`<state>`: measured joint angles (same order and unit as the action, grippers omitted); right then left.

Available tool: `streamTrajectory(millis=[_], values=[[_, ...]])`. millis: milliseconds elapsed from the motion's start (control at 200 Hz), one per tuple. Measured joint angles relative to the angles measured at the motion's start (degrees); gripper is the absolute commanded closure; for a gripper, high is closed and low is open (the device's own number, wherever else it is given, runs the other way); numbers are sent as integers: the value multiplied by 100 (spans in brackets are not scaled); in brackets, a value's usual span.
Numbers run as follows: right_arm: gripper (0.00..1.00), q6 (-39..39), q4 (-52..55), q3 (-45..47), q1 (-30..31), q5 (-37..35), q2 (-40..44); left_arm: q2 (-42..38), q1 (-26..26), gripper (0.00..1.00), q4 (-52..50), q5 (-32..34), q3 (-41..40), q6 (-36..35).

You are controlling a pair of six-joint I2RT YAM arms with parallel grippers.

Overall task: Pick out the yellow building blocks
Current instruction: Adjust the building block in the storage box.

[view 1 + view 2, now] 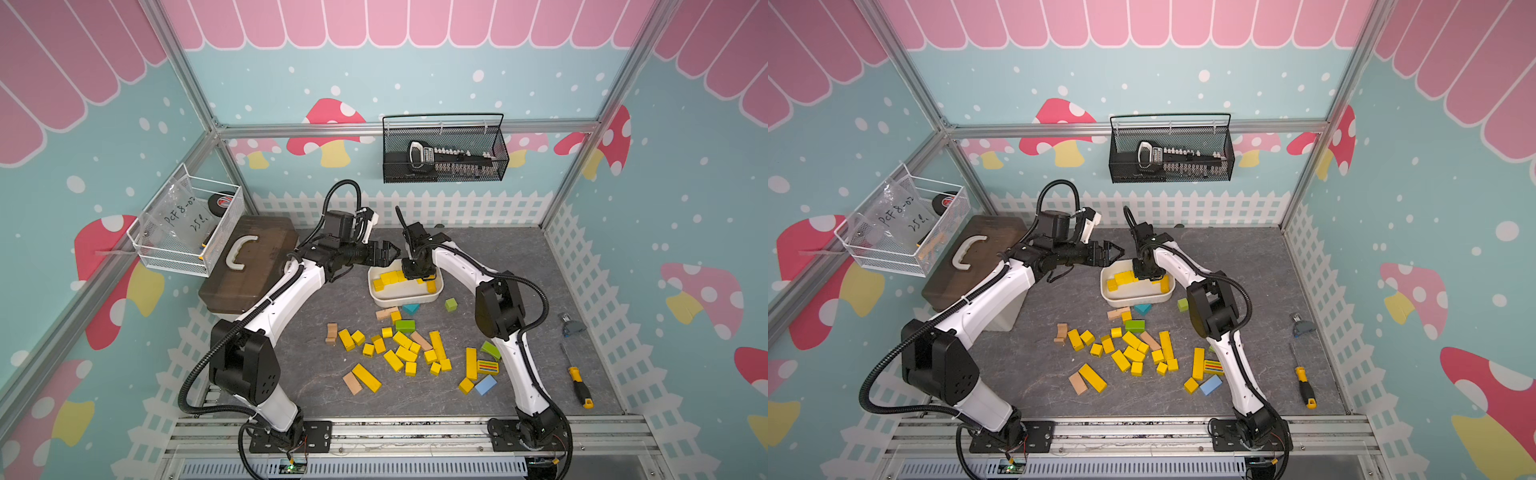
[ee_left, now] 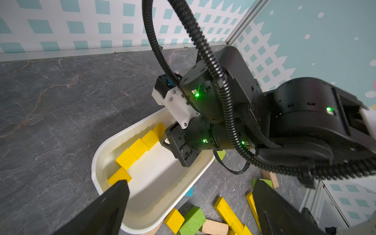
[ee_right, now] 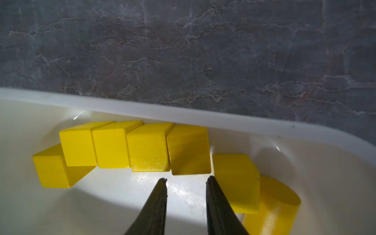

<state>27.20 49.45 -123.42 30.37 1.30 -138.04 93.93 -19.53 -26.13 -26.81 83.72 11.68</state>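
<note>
Many yellow building blocks (image 1: 405,353) lie scattered on the desk (image 1: 316,386) in both top views; several more sit in the white tray (image 1: 401,298). In the left wrist view the left hand (image 2: 191,183) hangs spread wide and empty over the tray's end. In the right wrist view the right hand (image 3: 186,181), parted a little, grips nothing inside the tray, beside a yellow row.

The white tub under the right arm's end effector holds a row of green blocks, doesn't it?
Only the colour is wrong: the white tub holds a row of yellow blocks, not green ones. The right wrist view shows them lined up along its wall, just ahead of the right end effector.
</note>
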Motion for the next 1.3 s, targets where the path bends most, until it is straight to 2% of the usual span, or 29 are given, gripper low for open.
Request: streamTrajectory(millis=[230, 365, 470, 535, 836, 1296], values=[[67, -70, 26, 24, -2, -9, 66, 0, 0, 0, 0, 0, 0, 0], [68, -79, -68, 549, 0, 72, 610, 0, 0, 0, 0, 0, 0, 0], [92, -101, -151, 1095, 0, 61, 1189, 0, 0, 0, 0, 0, 0, 0], [100, -92, -195, 1327, 0, 37, 1434, 0, 0, 0, 0, 0, 0, 2], [100, -81, -267, 1738, -13, -155, 1384, 0, 0, 0, 0, 0, 0, 2], [100, -72, -127, 916, -245, -195, 389, 0, 0, 0, 0, 0, 0, 2]])
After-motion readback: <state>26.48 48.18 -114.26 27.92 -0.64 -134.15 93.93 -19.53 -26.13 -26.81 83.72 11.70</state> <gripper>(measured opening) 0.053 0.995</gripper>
